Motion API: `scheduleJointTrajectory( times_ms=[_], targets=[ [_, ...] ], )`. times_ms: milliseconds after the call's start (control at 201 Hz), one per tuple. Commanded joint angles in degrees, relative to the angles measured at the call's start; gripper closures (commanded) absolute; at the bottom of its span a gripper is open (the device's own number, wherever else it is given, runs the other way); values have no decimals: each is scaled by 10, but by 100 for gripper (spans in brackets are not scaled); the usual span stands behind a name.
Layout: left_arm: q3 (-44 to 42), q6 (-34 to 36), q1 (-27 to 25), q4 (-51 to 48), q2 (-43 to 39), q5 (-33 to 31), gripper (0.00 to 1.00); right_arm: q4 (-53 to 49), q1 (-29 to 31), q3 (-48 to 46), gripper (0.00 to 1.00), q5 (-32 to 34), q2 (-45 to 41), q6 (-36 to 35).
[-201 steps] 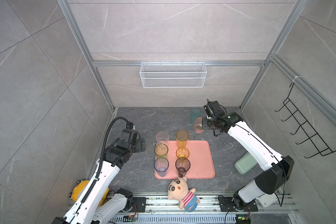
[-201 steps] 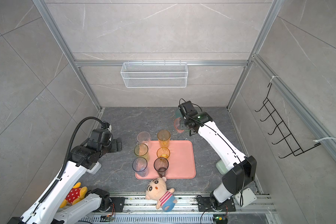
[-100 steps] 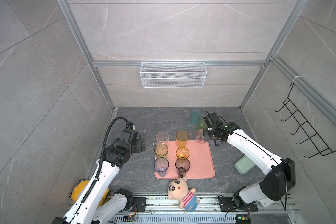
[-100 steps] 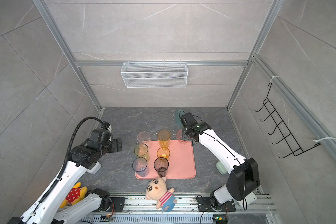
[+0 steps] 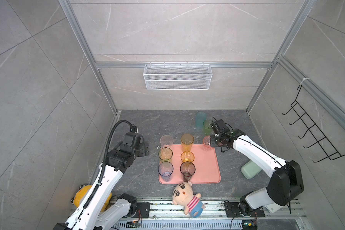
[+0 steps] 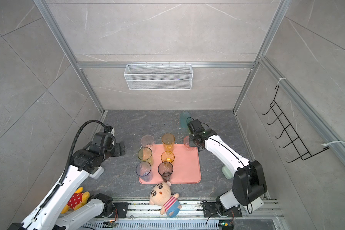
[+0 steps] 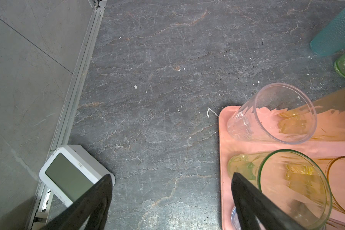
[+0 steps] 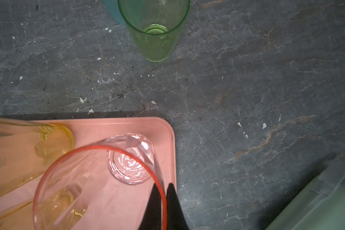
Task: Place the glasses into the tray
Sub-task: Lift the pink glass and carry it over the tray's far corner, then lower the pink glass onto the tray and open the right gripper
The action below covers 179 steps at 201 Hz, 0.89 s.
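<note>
The pink glass [image 5: 207, 143] stood mouth-up, its long axis near upright, over the upper right corner of the tray [image 5: 207, 171] in both top views. In the right wrist view its base [image 8: 130, 159] showed inside the tray's rim [image 8: 108, 124], just beside the rounded corner. Whether it rested on the tray or hung just above could not be told.

The right pincer [image 8: 163, 187] was closed narrow on the glass's wall at the rim, one finger inside and one outside. In a top view the glass lay to the left of that pincer [image 5: 212, 141], toward the tray's middle. The right arm was plainly the nearer one. Letting go would probably call for a straight lift, lest the inner finger tip the glass.

To the left stood the tall amber glass [image 5: 187, 141], near but apart, with five more glasses in two columns down the tray's left side. The strip below the pink glass was bare.

Above the pincer in that view, on the table [image 5: 163, 123], waited the green glass [image 5: 206, 127], close by the wrist, and the teal glass [image 5: 200, 118] beyond it; a careless retreat might knock the green one.

The left pincer [image 7: 171, 176] gaped wide and empty, left of the tray. A pale green box [image 5: 251, 169] and a plush doll [image 5: 185, 196] lay well apart.
</note>
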Motion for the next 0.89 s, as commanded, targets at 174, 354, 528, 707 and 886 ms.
scheduleJointTrajectory(
  times_ms=[174,354,528,707,886],
  targets=[
    [1,1,3,12,-2,7,6,35,-9,-21,100,-18,28,16],
    [2,0,3,12,0,6,6,46,-13,-32,100,-15,41,16],
    [2,1,3,12,2,6,6,58,-16,-40,100,-18,54,18],
    [2,1,3,12,3,7,6,64,-18,-42,100,-24,64,19],
    [2,0,3,12,3,7,6,70,-19,-49,100,-34,66,24]
  ],
)
